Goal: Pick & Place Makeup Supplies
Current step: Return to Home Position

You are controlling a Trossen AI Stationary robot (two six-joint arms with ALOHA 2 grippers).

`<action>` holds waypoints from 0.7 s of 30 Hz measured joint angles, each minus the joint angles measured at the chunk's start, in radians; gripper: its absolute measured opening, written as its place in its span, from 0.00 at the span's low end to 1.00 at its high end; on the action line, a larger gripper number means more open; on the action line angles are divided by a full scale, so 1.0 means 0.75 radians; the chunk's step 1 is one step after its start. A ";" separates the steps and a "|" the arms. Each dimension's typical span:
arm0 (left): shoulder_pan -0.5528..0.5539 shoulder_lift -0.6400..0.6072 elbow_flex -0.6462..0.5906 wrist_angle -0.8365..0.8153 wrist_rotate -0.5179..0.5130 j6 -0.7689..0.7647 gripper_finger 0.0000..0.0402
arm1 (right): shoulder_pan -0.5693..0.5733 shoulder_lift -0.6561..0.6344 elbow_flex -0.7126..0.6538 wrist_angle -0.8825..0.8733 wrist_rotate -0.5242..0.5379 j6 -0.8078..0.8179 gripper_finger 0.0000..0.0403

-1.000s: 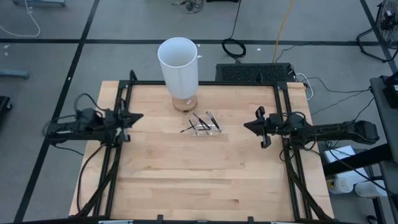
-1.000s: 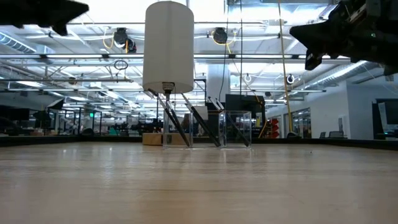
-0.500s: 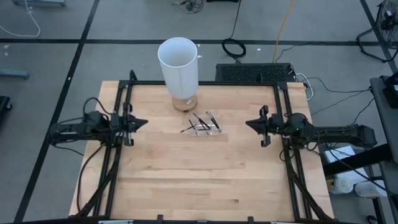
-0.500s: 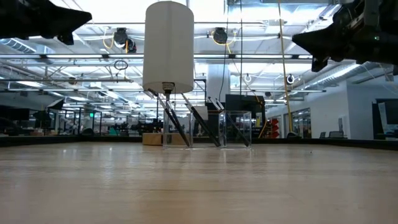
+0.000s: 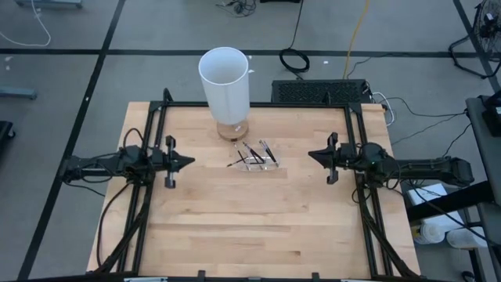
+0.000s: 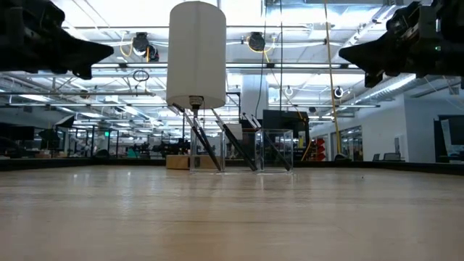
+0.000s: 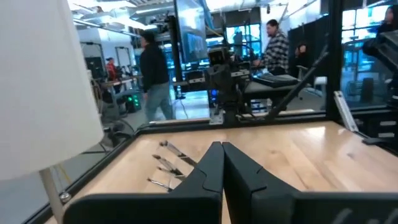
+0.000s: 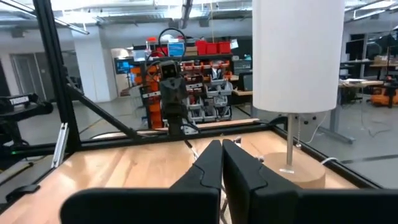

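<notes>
We see both tools clenched on nothing: the left gripper [image 5: 190, 163] by the table's [image 5: 235, 231] left edge, the right gripper [image 5: 311, 154] by its right edge, with the clear organizer between. The makeup brushes [image 5: 252, 153], too thin to count, lean in one clear organizer [image 5: 260, 164] just near of one white cylinder [image 5: 225, 78].

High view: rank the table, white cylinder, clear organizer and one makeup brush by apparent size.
Largest to smallest:
1. table
2. white cylinder, which looks larger because it rises toward the camera
3. clear organizer
4. makeup brush, a thin dark stick
</notes>
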 joint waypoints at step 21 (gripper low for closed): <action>-0.224 -0.005 0.250 -0.466 -0.243 0.041 0.00 | 0.202 -0.375 -0.001 -0.283 0.205 -0.162 0.00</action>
